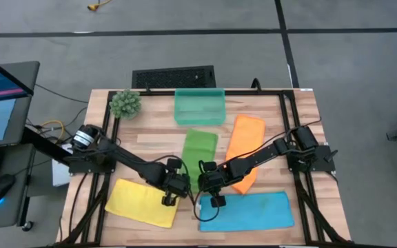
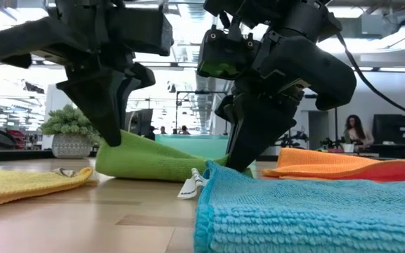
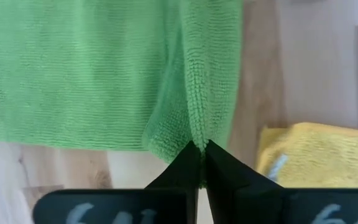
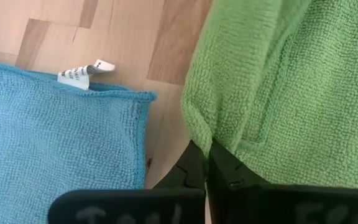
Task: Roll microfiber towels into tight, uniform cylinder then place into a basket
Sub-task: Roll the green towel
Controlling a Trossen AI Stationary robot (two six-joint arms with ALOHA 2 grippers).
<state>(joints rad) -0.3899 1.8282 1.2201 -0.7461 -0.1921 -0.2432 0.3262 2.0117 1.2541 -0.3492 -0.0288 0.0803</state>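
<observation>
Blue towel (image 2: pixel 308 211): nearest the low camera, flat on the worktop (image 1: pixel 154 148) at the front edge, right of centre; white tag (image 4: pixel 86 73) at its corner.
Green towel (image 1: pixel 199 150): mid-worktop, between basket and blue towel; near edge raised off the wood, pinched at both near corners.
Left claw (image 1: pixel 169 200): at the green towel's near left corner, tips together, clamped on the towel's edge (image 3: pixel 194 134); a ridge of cloth running up from the tips.
Right claw (image 1: pixel 217 201): at the near right corner, tips together, clamped on the green hem (image 4: pixel 229 118); just beside the blue towel's corner.
Yellow towel (image 1: pixel 142 201): flat, front left, just beside the left claw.
Orange towel (image 1: pixel 244 146): flat, slanted, right of the green one, partly under the right arm.
Basket (image 1: pixel 199 106): translucent teal bin at the back edge, centred, just beyond the green towel's far end; no towel seen inside.
Plant ball (image 1: pixel 125 103): spiky green, back left, beside the basket, apart from it.
Beyond the worktop: a person (image 2: pixel 356 130) seated far off in the room, in the low view.
</observation>
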